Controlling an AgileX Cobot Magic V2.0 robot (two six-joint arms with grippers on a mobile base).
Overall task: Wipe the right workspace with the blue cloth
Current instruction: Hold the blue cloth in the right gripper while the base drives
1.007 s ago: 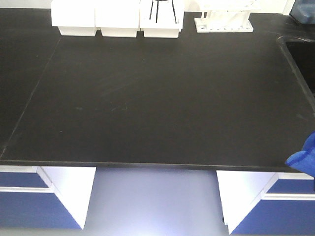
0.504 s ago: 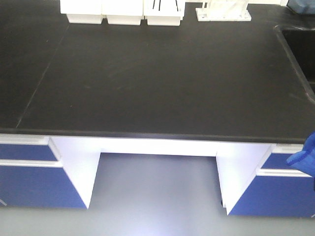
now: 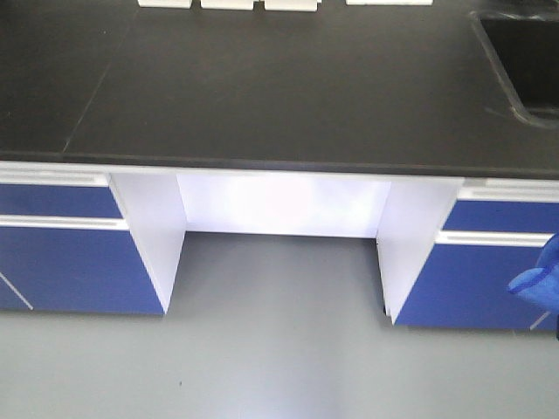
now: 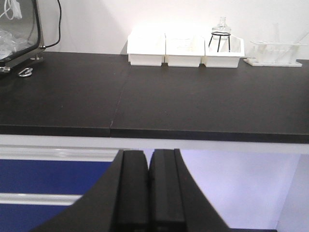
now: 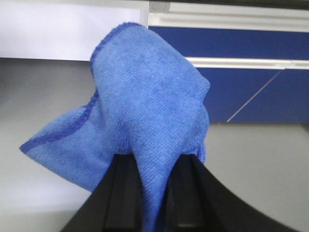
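The blue cloth (image 5: 145, 111) hangs bunched between the fingers of my right gripper (image 5: 154, 166), which is shut on it. The gripper holds it in the air in front of the blue cabinet fronts, below the level of the black worktop. In the front view only a corner of the cloth (image 3: 540, 284) shows at the right edge. My left gripper (image 4: 148, 159) is shut and empty, its pads pressed together, held in front of and below the worktop's front edge (image 4: 193, 135). The black worktop (image 3: 288, 87) fills the top of the front view.
White trays (image 4: 183, 48), a flask on a black stand (image 4: 221, 38) and a white rack (image 4: 275, 54) line the worktop's back edge. A sink recess (image 3: 524, 61) lies at the right. Blue drawers (image 3: 61, 262) flank an open knee space (image 3: 279, 209) over grey floor.
The front view has drawn back and down from the bench: the worktop has slid up the frame and the cabinets and floor have come into view. The cloth stays at the right edge.
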